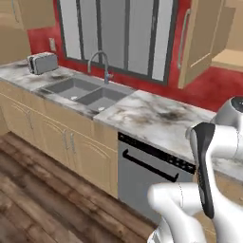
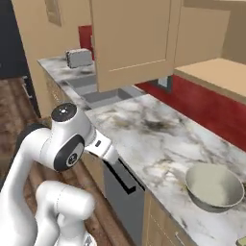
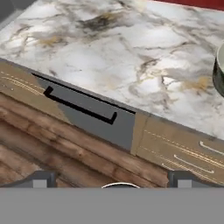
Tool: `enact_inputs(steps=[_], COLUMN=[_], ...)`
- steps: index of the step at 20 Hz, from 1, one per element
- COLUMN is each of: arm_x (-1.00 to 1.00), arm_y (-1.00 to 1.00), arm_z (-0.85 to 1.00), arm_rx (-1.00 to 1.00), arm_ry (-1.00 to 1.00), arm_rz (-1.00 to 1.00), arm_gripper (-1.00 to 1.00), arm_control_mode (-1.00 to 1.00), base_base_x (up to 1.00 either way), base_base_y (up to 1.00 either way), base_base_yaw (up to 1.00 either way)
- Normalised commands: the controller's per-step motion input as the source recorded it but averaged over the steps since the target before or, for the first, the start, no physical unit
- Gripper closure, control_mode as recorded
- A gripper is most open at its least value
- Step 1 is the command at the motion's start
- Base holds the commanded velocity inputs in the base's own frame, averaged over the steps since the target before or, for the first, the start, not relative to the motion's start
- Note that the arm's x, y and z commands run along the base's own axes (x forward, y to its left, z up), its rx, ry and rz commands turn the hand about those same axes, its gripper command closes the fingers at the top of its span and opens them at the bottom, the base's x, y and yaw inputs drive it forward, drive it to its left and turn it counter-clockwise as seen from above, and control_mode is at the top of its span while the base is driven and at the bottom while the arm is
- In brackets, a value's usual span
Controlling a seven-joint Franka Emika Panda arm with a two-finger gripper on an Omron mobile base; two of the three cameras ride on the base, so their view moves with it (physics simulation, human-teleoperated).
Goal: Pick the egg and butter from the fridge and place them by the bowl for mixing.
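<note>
The pale grey-green bowl [image 2: 215,190] stands on the marble counter [image 2: 153,139] near its front edge, to the right of the arm. In the hand view a sliver of the bowl [image 3: 220,70] shows at the right edge. My gripper [image 3: 113,179] is open with nothing between its fingertips [image 3: 41,178], and it hovers over the floor in front of the counter, looking down at the dishwasher front. A tall black front at the far left looks like the fridge [image 2: 9,38]. The egg and the butter are out of view.
A dishwasher [image 1: 147,175] with a dark bar handle sits under the counter. Left of it are a double sink [image 1: 88,92] with a faucet [image 1: 102,64], and a toaster [image 1: 42,62]. An upper cabinet door [image 2: 129,38] hangs open above the counter.
</note>
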Motion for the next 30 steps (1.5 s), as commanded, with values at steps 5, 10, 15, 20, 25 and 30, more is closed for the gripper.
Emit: enact_inputs(steps=[5,10,15,20,25,30], arm_x=[0.00,0.00,0.00,0.00,0.00,0.00], arm_y=[0.00,0.00,0.00,0.00,0.00,0.00], arm_z=[0.00,0.00,0.00,0.00,0.00,0.00], arm_rx=[0.00,0.00,0.00,0.00,0.00,0.00], arm_ry=[0.00,0.00,0.00,0.00,0.00,0.00], arm_rz=[0.00,0.00,0.00,0.00,0.00,0.00], arm_gripper=[-1.00,-1.00,-1.00,-1.00,-1.00,-1.00], arm_control_mode=[1.00,1.00,1.00,1.00,1.00,1.00], base_base_x=[0.00,0.26,0.63,0.71,0.69,0.64], base_base_y=[0.07,0.26,0.30,0.42,0.45,0.56], base_base_yaw=[0.95,0.60,0.16,-0.12,-0.14,-0.07])
